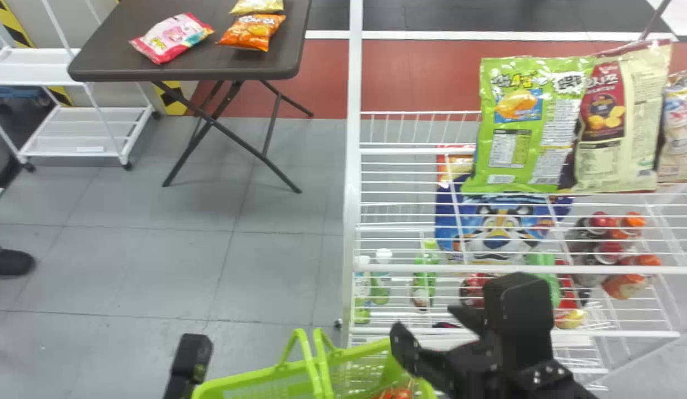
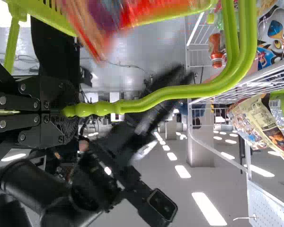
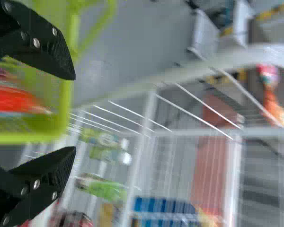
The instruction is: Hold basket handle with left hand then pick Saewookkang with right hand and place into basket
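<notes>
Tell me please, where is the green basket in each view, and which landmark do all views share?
Head view: the basket is at the bottom edge, around the middle.
Left wrist view: along the top, upper left; its handle curves across to the upper right.
Right wrist view: upper left, at the edge.
Shared landmark: the white wire rack.

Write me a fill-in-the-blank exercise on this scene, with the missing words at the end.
The left claw grips the basket by its ____.
The right claw is not shut but ____.
On the dark table, the yellow packet lies just beyond an ____ one.
In the head view, the leftmost bag in the top row on the white rack is ____ in colour.

Missing words: handle; open; orange; green.
</notes>
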`<state>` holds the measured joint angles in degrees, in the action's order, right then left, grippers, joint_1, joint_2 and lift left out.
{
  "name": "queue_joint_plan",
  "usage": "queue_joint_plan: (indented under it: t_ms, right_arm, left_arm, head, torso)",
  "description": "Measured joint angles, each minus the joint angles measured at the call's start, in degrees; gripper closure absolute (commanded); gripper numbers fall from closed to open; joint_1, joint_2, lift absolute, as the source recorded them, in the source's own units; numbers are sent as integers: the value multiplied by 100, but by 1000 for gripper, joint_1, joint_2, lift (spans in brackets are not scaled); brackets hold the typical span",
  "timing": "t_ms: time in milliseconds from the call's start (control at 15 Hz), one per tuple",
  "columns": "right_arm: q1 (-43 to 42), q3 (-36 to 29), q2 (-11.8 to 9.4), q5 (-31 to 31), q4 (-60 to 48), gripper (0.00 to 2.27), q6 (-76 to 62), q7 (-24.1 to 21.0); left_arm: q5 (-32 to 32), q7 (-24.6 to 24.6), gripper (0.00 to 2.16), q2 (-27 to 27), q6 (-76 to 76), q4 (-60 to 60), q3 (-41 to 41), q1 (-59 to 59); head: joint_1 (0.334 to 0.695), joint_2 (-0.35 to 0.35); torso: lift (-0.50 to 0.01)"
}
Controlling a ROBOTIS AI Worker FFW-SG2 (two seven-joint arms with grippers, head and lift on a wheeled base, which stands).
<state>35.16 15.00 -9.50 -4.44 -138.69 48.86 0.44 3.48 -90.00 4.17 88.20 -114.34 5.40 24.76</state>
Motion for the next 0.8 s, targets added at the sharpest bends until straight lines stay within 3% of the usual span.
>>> queue_joint_plan:
  t_ms: [200, 267, 400, 467, 800]
  right_arm:
    - [223, -818, 37, -196, 720, 73, -3032, 73]
    - [281, -1056, 85, -216, 1146, 76, -4383, 138]
    - [313, -1454, 247, -223, 1819, 76, -5772, 378]
    - [314, -1640, 349, -234, 2107, 76, -6105, 451]
    - [366, -2010, 508, -373, 2644, 76, -6468, 543]
  left_arm:
    - [4, 0, 2152, 0, 0, 0, 17, -4]
    - [4, 0, 2155, -2, 0, 2, 20, -12]
    - [-1, 0, 2155, -4, 0, 28, 11, -48]
    - [-7, 0, 2155, -5, 0, 43, 0, -72]
    - [-31, 0, 2155, -30, 0, 130, -46, -175]
  head:
    - [695, -181]
    - [695, -218]
    - [695, -286]
    - [695, -340]
    - [695, -350]
  torso:
    - [-15]
    - [-15]
    - [-15]
    - [-15]
    - [-15]
